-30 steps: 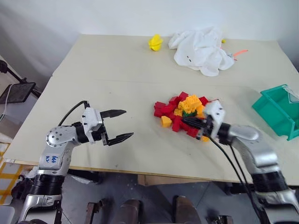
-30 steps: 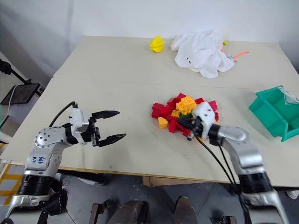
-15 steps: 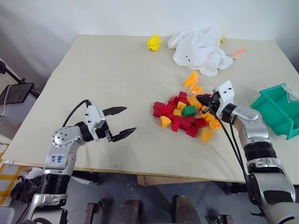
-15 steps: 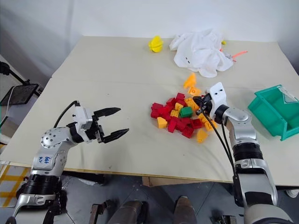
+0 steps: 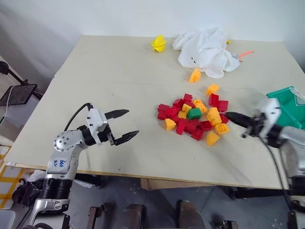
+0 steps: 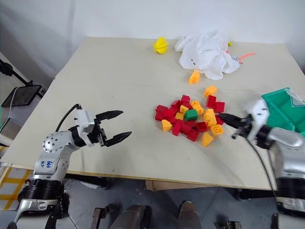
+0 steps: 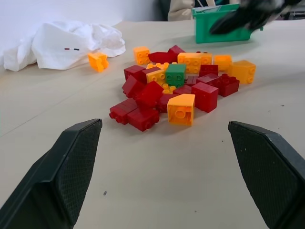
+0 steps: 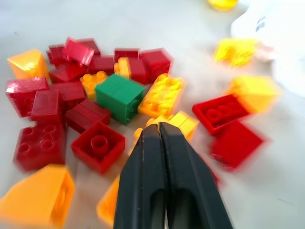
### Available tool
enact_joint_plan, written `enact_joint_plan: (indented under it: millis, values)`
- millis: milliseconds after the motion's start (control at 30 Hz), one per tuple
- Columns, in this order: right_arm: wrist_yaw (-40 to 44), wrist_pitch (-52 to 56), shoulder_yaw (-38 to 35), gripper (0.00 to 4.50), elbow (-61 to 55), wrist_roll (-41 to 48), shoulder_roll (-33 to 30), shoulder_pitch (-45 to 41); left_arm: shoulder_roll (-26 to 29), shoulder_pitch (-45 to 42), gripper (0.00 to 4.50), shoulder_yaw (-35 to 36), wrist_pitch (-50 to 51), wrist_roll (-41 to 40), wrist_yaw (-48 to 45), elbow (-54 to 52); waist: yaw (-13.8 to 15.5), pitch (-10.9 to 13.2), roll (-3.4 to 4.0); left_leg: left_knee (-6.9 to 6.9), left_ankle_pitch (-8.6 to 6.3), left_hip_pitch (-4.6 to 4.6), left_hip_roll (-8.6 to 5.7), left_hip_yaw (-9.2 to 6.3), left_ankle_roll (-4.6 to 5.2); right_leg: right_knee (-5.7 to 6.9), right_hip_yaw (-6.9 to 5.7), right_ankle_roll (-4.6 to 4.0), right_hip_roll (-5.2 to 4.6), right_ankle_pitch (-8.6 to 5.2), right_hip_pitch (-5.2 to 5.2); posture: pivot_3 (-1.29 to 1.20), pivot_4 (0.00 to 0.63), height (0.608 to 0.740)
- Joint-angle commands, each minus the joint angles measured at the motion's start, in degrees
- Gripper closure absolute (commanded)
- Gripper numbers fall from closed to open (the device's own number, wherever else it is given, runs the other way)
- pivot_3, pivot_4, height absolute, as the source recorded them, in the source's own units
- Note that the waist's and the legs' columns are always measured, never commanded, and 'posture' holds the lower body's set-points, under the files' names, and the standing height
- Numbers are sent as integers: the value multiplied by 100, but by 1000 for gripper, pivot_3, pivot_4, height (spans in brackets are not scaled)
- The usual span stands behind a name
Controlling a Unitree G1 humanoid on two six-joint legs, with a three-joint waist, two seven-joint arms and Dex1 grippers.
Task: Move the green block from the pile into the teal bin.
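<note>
1. The green block (image 5: 194, 113) sits in the middle of the pile (image 5: 190, 119) on the bench (image 5: 119, 81), hemmed in by red and yellow bricks, lying on its side with a smooth face up. The teal bin (image 5: 286, 98) stands off to the robot's right, well apart from the pile.
2. The right end effector (image 5: 236, 119) hovers just beside the pile's right edge, its fingers pressed together and holding nothing. To do this step well, I'd say it should spread them before going in, then come down over the green block from above so the neighbours aren't shoved about.
3. The left end effector (image 5: 121, 126) waits well left of the pile, fingers wide apart and empty.
4. The right wrist view shows the green block (image 8: 120, 97) touching a yellow plate and red bricks, which the head views barely resolve; exactly where a fingertip would fit is hard to judge. The head views show the bin.
</note>
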Motion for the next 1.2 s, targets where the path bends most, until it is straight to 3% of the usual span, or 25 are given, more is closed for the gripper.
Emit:
enact_joint_plan:
  millis: [33,167,367,500,600,867,1167,1200]
  values:
    - [583,45,-767,3291,-310,347,-378,910,117,-43,0,179,-165,-57,-105,58,15,1,-3,-1,-2,0,0,0,1,-3,-2,0,0,0,2,0,150,740]
    - [873,-295,-1230,1949,-183,328,-493,1641,221,-73,0,305,-198,-95,-174,203,-5,3,-6,-1,-4,0,0,9,5,-16,-1,2,-1,1,6,0,150,740]
    - [713,-373,-1197,29,19,229,-520,1466,342,-76,0,376,-188,-94,-291,284,-41,3,-6,2,-5,17,14,34,3,-19,4,6,2,3,6,0,150,740]
    - [565,195,-319,29,-242,33,-639,509,332,-124,0,341,-148,-82,-280,270,-67,3,-5,14,-6,16,15,36,2,-17,9,5,2,4,4,0,150,740]
    - [463,699,742,29,19,-496,-597,-861,266,-170,0,260,-108,-79,-262,205,-74,3,-5,18,-6,12,18,33,-1,-16,6,4,3,4,1,0,150,740]
    - [1002,731,2997,29,2156,-2077,308,-3730,127,-152,0,141,-49,-67,-162,17,-38,3,-6,18,-11,-11,20,18,-7,-7,-9,-2,6,5,-14,0,150,740]
    - [1362,-231,3607,29,4550,-2956,1155,-5131,95,154,0,230,54,-85,45,-342,-98,3,-6,13,-13,-28,10,-4,-6,2,-26,-4,2,6,-33,0,150,740]
    - [1403,-236,3625,204,4696,-3022,1198,-5206,99,180,0,244,65,-91,67,-377,-109,3,-6,13,-13,-28,11,-6,-7,6,-29,-4,2,6,-33,0,150,740]
